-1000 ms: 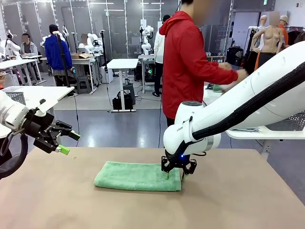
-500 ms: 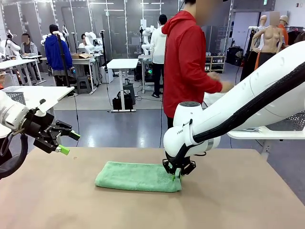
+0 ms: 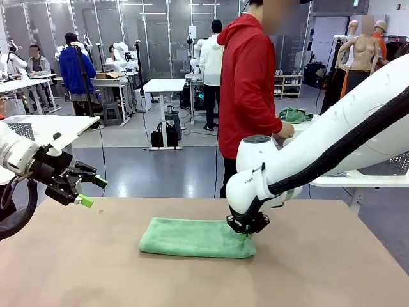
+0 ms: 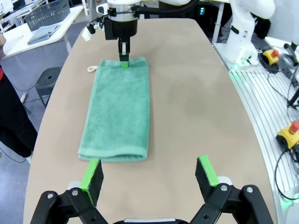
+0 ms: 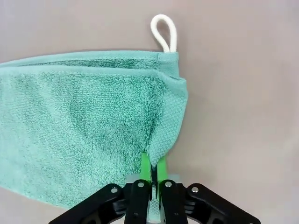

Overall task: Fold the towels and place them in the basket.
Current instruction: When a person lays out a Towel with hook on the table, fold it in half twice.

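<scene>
1. Two arms appear in the front view. The right gripper (image 3: pixel 248 231) has its fingers clamped together on one short end of the mint green towel (image 3: pixel 195 238). The towel lies folded in a long strip on the table (image 3: pixel 319 268) and runs away from those fingertips toward the left gripper (image 3: pixel 94 192). The left gripper hangs in the air well clear of the cloth, fingers spread wide and holding nothing.

2. Left wrist view: the towel lies lengthwise just beyond and between the spread fingers. The right gripper pinches its far end, with a white loop (image 4: pixel 92 69) just beside the pinch. Far beyond the left-hand finger, on a side table, sit the basket (image 4: pixel 46 9) and the pale blue-grey towel (image 4: pixel 43 33).

3. Right wrist view: the closed pads bite the hem about midway along, and the fabric puckers above them.
   - To fold well, it probably pays to lift just clear of the table.
   - The hem should then travel straight toward the far end, so the corners meet.
   - Both layers need to stay in the pinch.
   - The free gripper could pin the far end against sliding.

4. A second ago the right fingers were not yet fully closed. Since then the towel has slid slightly toward the robot's right, and the left gripper has not moved.
</scene>
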Controlling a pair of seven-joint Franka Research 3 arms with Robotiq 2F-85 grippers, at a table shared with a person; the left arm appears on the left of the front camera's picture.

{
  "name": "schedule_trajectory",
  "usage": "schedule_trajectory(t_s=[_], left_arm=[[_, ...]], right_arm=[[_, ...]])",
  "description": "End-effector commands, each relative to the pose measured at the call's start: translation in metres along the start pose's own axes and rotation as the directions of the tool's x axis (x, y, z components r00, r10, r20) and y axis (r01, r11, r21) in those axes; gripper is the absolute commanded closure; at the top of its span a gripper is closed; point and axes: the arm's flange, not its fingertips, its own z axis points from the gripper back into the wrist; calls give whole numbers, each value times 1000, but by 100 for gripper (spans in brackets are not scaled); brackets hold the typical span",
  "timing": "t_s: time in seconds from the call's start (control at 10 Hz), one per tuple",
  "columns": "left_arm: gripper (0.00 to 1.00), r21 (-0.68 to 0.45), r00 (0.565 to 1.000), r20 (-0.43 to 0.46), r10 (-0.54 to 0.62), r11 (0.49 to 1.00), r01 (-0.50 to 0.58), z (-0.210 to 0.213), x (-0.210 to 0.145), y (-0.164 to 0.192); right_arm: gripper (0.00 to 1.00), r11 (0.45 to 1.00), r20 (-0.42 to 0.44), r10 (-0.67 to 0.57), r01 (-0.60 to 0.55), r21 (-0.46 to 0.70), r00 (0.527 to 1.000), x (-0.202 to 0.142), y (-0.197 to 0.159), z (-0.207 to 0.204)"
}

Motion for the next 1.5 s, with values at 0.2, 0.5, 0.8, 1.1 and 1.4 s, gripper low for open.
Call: schedule_trajectory(t_s=[0.2,0.5,0.8,1.1,1.4], left_arm=[[0,0,1000,-9,-1,1000,1,0,0,0],[0,0,1000,-9,-1,1000,1,0,0,0],[0,0,1000,-9,-1,1000,1,0,0,0],[0,0,1000,-9,-1,1000,1,0,0,0],[0,0,1000,-9,-1,1000,1,0,0,0]], right_arm=[[100,993,44,99,-96,-76,994,-13,-19,43],[100,983,91,163,-153,-106,982,6,45,78],[100,968,114,247,-240,-71,962,25,131,81],[100,988,80,153,-152,-19,985,50,179,59],[100,987,41,149,-151,49,988,49,214,39]])
